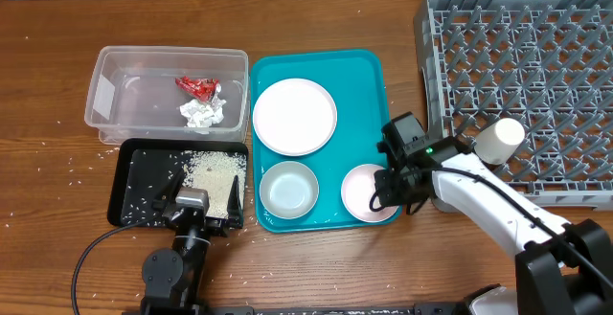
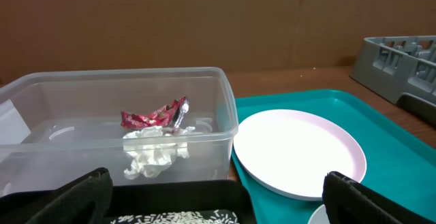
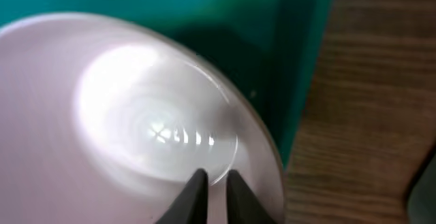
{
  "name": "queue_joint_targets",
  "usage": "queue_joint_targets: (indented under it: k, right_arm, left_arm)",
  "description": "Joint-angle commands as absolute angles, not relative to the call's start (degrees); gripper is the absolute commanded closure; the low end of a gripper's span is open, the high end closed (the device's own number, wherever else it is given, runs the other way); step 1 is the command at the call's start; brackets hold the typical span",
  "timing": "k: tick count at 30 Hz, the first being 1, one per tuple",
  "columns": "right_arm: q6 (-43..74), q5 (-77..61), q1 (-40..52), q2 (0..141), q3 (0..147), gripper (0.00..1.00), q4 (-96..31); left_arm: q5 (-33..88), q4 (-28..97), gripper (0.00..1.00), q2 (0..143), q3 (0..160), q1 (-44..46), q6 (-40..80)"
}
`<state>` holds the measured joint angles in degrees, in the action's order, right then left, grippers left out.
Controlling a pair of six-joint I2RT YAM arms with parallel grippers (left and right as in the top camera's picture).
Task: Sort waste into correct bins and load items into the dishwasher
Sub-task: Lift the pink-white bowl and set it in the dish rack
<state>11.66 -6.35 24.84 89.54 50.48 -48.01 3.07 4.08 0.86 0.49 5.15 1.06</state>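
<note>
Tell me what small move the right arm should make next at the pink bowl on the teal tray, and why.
Probably a short shift, to bring the rim between the fingers. The right claw looks closed to a narrow gap at the rim of the pink bowl, which sits on the teal tray. It still needs to get its fingers astride the rim and grip the bowl before carrying it to the grey rack alongside.
</note>
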Motion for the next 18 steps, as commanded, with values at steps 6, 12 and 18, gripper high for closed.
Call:
queue_joint_targets:
  k: [6, 12, 18]
  right_arm:
    - [11.49, -5.56, 24.91, 87.61, 55.44, 0.8, -51.03]
    - [10.76, -3.25, 24.45, 82.76, 60.8, 0.48, -55.44]
    - [10.76, -1.98, 23.11, 83.99, 58.39, 0.46, -55.29]
  left_arm:
    - [3.88, 4.12, 0.0, 0.25, 0.27, 4.78, 0.16]
    - [3.88, 4.12, 0.0, 0.25, 0.27, 4.78, 0.16]
    - [3.88, 4.12, 0.0, 0.25, 0.27, 4.78, 0.16]
